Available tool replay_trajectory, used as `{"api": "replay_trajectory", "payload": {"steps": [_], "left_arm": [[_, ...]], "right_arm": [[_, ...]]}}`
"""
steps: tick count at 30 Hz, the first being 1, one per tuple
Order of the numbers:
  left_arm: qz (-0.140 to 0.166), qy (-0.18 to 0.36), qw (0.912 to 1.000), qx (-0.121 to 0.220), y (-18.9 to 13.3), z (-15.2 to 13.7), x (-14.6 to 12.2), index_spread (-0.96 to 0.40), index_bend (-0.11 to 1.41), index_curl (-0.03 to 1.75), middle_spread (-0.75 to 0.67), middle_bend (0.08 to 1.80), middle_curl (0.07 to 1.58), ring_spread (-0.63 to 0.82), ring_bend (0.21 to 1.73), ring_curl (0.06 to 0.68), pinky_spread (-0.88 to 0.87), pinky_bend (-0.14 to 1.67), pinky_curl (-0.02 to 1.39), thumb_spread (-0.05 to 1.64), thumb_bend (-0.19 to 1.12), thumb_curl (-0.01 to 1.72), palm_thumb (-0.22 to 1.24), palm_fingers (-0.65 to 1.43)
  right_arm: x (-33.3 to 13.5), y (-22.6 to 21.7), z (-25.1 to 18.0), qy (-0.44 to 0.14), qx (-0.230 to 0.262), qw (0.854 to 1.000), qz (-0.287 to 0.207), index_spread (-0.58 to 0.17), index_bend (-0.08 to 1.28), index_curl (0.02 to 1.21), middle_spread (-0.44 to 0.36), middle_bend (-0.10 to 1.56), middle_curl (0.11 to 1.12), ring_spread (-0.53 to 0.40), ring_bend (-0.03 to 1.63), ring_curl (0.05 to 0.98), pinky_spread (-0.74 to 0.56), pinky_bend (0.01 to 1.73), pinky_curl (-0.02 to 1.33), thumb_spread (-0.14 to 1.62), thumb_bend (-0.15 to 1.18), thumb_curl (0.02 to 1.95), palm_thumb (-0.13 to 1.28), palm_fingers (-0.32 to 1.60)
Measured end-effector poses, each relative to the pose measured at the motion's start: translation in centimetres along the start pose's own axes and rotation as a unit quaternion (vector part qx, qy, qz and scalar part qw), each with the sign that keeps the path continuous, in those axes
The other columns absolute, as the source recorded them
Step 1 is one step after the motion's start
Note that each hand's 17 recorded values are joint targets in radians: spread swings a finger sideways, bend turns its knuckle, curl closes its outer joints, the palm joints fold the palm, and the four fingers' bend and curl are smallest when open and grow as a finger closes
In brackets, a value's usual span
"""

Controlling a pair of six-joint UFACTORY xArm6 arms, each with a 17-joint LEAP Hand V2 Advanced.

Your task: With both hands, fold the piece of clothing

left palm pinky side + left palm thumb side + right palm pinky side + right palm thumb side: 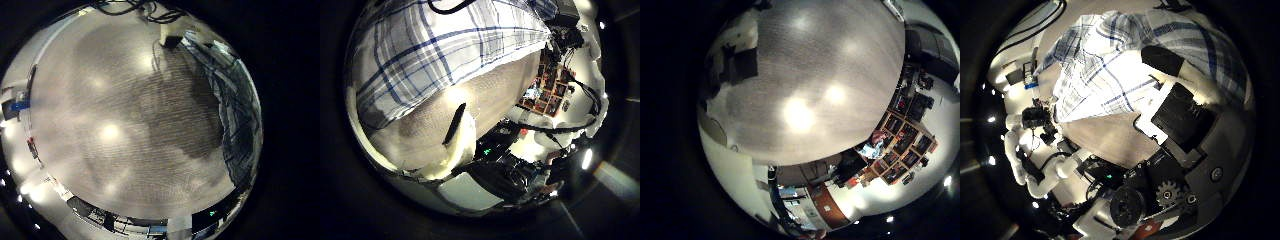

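The checked cloth (440, 50) lies on the table (120, 120), close under both my palms at their thumb sides, while the little-finger sides look onto bare tabletop. I judge I'm set at one edge of it so both hands can take it together for a fold. My left hand (456, 125) shows one finger by the hem; my right hand (1185, 112) reaches fingers over the fabric. Gripping or merely resting, I cannot tell. These palm views have no fixed way up, so I offer no clock bearing

Grey tabletop (800, 70), light patches; cluttered shelves (902, 138) at room edge.
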State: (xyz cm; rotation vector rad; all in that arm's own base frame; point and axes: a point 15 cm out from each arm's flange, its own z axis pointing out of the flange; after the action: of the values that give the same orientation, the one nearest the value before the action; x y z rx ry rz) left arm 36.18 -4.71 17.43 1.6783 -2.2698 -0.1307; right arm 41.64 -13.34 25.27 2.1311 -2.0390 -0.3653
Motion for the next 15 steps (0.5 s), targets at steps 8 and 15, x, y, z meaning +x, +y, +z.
{"api": "replay_trajectory", "payload": {"steps": [8, 15], "left_arm": [[0.003, 0.002, 0.9999, 0.016, 0.4, -1.2, 0.2, -0.03, 0.19, 0.40, 0.16, 0.17, 0.30, 0.23, 0.68, 0.241, 0.32, 0.31, 0.39, 1.24, -0.01, 0.30, 0.33, 0.15], [-0.010, 0.007, 0.9992, 0.039, 2.8, -4.2, -2.1, -0.03, 0.19, 0.40, 0.16, 0.18, 0.30, 0.23, 0.67, 0.240, 0.32, 0.31, 0.39, 1.24, -0.01, 0.30, 0.34, 0.16]], "right_arm": [[-4.4, 0.1, -2.5, 0.001, 0.030, 0.999, -0.035, -0.293, 1.05, 0.95, -0.129, 1.35, 0.78, -0.207, 1.40, 0.687, -0.19, 1.30, 0.81, 1.10, 0.09, 0.78, 1.00, 1.10], [-11.2, 0.1, -5.3, 0.021, 0.058, 0.994, -0.092, -0.288, 1.05, 0.95, -0.127, 1.35, 0.77, -0.207, 1.40, 0.696, -0.19, 1.28, 0.85, 1.10, 0.06, 0.82, 1.01, 1.10]]}}
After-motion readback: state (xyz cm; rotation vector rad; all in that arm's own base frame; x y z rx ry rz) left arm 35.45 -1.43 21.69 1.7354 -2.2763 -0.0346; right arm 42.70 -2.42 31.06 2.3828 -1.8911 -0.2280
